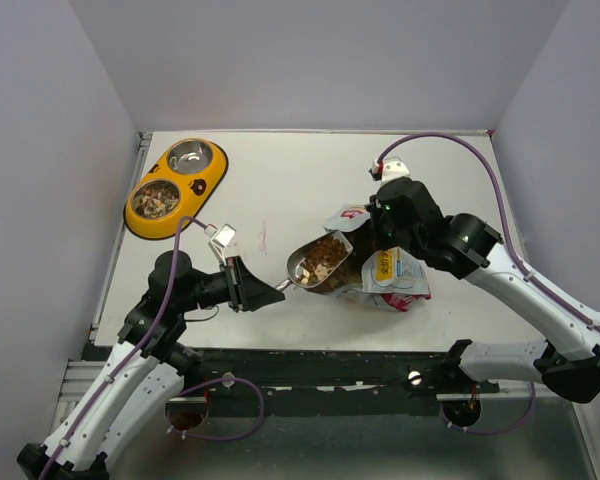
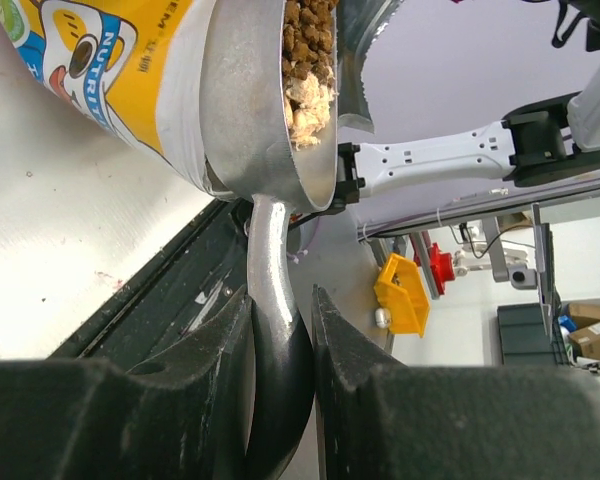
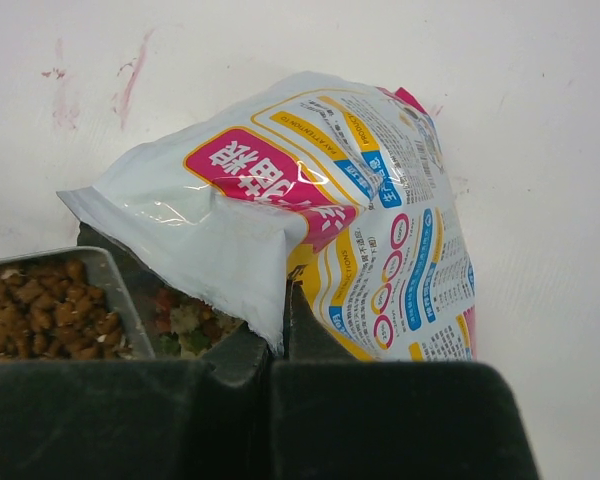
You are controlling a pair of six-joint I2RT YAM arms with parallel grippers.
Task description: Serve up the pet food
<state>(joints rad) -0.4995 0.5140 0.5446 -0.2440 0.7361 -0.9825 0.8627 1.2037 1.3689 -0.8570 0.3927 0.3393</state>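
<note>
The pet food pouch [image 1: 385,272] lies on the table at centre right, its mouth facing left. My right gripper [image 3: 285,300] is shut on the pouch's torn top edge [image 3: 250,250]; kibble [image 3: 185,320] shows inside. My left gripper [image 2: 280,310] is shut on the silver scoop's handle [image 2: 268,250]. The scoop bowl [image 1: 318,262] sits at the pouch mouth, filled with brown and tan kibble [image 2: 305,50]. The yellow pouch front [image 2: 110,70] shows beside the scoop in the left wrist view.
The yellow double bowl [image 1: 176,187] stands at the far left; its near cup [image 1: 158,198] holds kibble, its far cup [image 1: 189,154] looks empty. The table's near edge [image 1: 310,350] runs on the near side of the left gripper.
</note>
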